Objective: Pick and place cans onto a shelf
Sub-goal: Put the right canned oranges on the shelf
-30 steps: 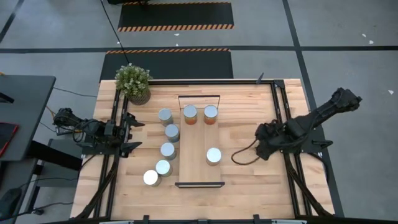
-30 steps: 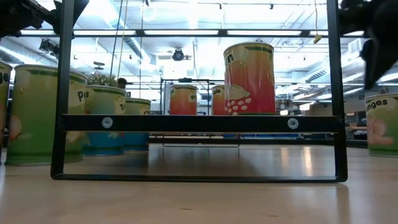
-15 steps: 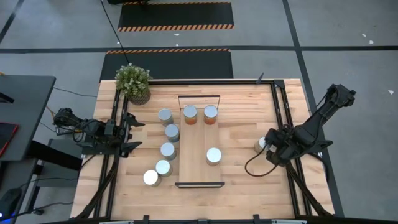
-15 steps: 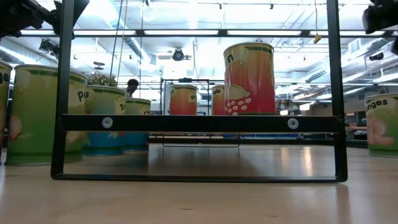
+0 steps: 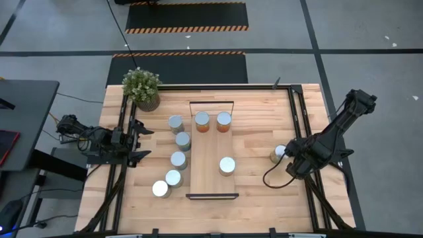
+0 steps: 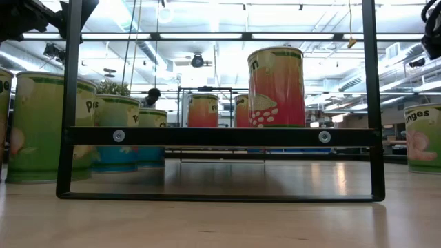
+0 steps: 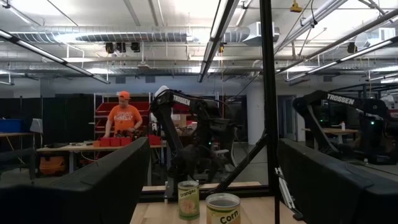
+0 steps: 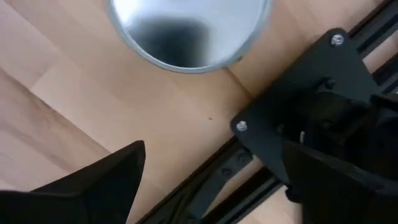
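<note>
Right gripper (image 5: 285,157): fingers spread, nothing held, apparently just above lone can (image 5: 278,154) near table's right edge.
Left gripper (image 5: 140,141): parted, empty, parked at left edge.
Shelf (image 5: 213,149): three cans on it.

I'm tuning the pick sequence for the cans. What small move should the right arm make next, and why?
Probably ease the right gripper toward the lone can on the table's right side and down around it. Its fingers are open above the tabletop, and the can's shiny top lies just ahead of them, not yet between them. The shelf has space for it.
</note>
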